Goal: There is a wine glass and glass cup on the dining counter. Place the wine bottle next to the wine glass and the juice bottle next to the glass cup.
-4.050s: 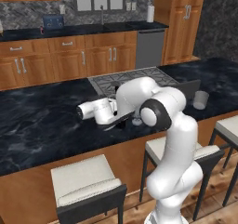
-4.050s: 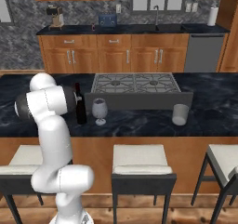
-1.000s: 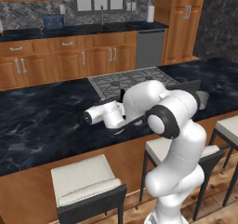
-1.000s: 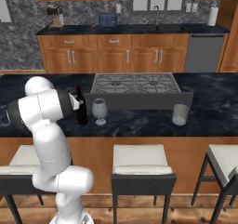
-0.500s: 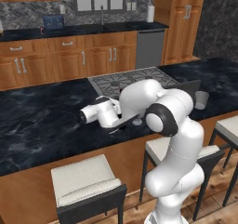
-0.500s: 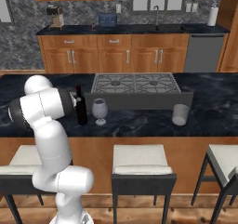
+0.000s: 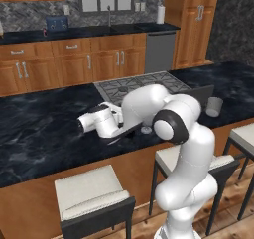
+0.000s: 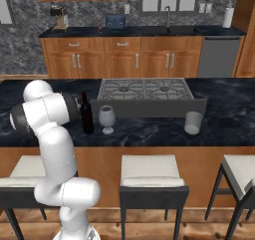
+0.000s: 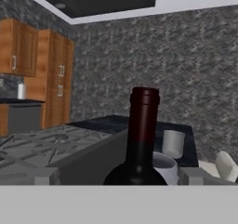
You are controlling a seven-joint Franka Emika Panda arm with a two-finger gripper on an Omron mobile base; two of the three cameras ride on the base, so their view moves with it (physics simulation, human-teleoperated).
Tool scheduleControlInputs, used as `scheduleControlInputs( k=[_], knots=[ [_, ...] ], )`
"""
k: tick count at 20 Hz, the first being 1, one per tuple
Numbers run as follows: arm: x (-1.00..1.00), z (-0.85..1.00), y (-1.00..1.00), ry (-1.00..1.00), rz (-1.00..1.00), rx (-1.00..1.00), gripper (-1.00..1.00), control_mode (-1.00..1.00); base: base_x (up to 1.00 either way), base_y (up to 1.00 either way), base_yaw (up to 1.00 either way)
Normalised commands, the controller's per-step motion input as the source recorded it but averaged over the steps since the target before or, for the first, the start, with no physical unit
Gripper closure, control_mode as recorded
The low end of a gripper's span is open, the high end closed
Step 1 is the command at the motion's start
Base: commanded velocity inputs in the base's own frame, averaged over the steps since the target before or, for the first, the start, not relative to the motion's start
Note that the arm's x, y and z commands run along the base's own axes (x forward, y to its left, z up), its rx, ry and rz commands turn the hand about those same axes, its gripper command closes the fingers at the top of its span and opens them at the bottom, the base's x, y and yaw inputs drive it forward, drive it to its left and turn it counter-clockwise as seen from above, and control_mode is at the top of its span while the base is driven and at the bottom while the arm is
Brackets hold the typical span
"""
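The wine bottle (image 8: 87, 113), tall and near-black, stands upright on the dining counter (image 8: 149, 134) just left of the wine glass (image 8: 106, 118). In the hand view the wine bottle (image 9: 143, 130) rises close in front, the wine glass rim (image 9: 166, 165) behind it and the glass cup (image 9: 173, 143) farther off. My gripper (image 7: 116, 126) lies low over the counter, open, with the bottle standing free just beyond its wide-set tips. The glass cup (image 8: 193, 123) stands at the right end of the cooktop. The juice bottle (image 8: 100, 29), a tiny red shape, stands on the back wall counter.
The cooktop (image 8: 144, 89) is set into the counter behind the glass and cup. Stools (image 8: 152, 172) line the counter's front edge. A blue toaster (image 8: 115, 21) stands beside the juice bottle, with a coffee machine (image 8: 61, 18) farther left.
The hand has drawn back a little to the left, away from the wine bottle, with its jaws still wide. The bottle has shifted slightly; the wine glass and cup have not moved.
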Motion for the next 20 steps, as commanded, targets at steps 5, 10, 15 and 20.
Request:
scheduleControlInputs(
  k=[5, 10, 15, 20],
  knots=[
    [-0.28, -0.02, 0.20, -0.04, -0.07, 0.00, -1.00, -1.00, 0.00, 0.00, 0.00],
    [-0.48, 0.00, 0.04, -0.04, -0.01, 0.01, -1.00, -1.00, 0.00, 0.00, 0.00],
    [-0.55, 0.03, 0.00, -0.09, 0.00, 0.00, -1.00, -1.00, 0.00, 0.00, 0.00],
    [-0.57, 0.09, 0.00, -0.08, 0.00, 0.01, -1.00, -1.00, 0.00, 0.00, 0.00]
  ],
)
